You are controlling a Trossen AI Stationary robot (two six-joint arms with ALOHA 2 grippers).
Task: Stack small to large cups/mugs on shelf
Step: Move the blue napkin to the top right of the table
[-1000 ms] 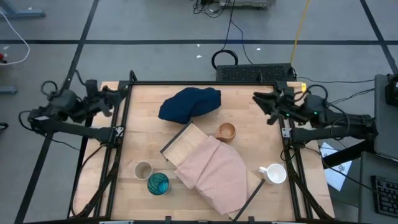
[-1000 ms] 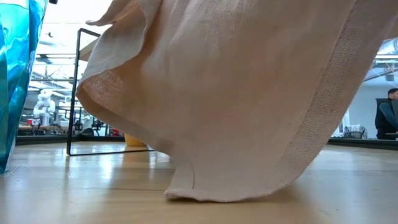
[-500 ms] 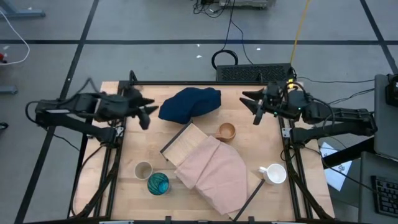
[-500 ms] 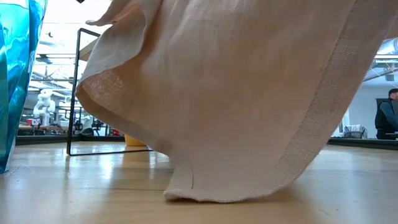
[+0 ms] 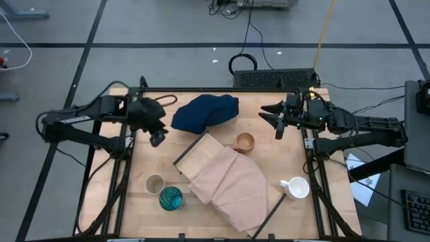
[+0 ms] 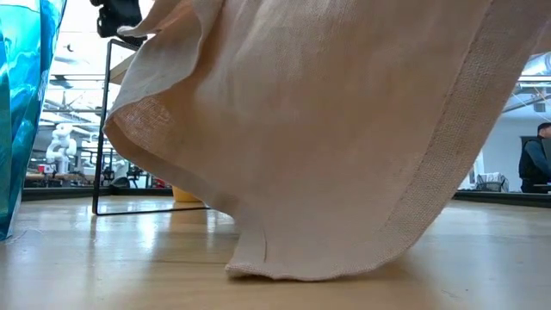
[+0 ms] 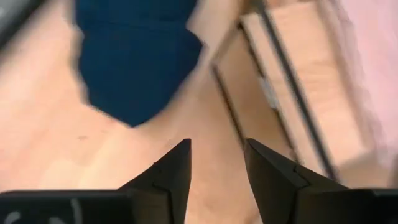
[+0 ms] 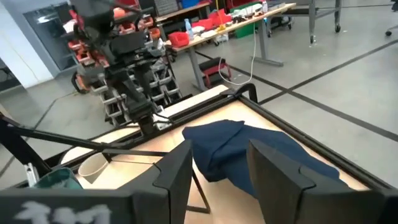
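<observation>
At eight o'clock the teal glazed cup [image 5: 170,197] and beige-grey cup [image 5: 155,183] wait beside the cloth-draped light wood shelf [image 5: 199,156]; the pink linen cloth [image 5: 235,188] could snag a stack. Farther back, left hand [image 5: 157,136] and right hand [image 5: 279,125] hover, both parted, empty.

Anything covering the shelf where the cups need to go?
Yes. The pink cloth is draped over most of the shelf, leaving only its far end bare. The navy cloth lies just beyond that end. The orange cup, beige-grey cup, teal glazed cup and white handled mug sit on the tabletop.
</observation>
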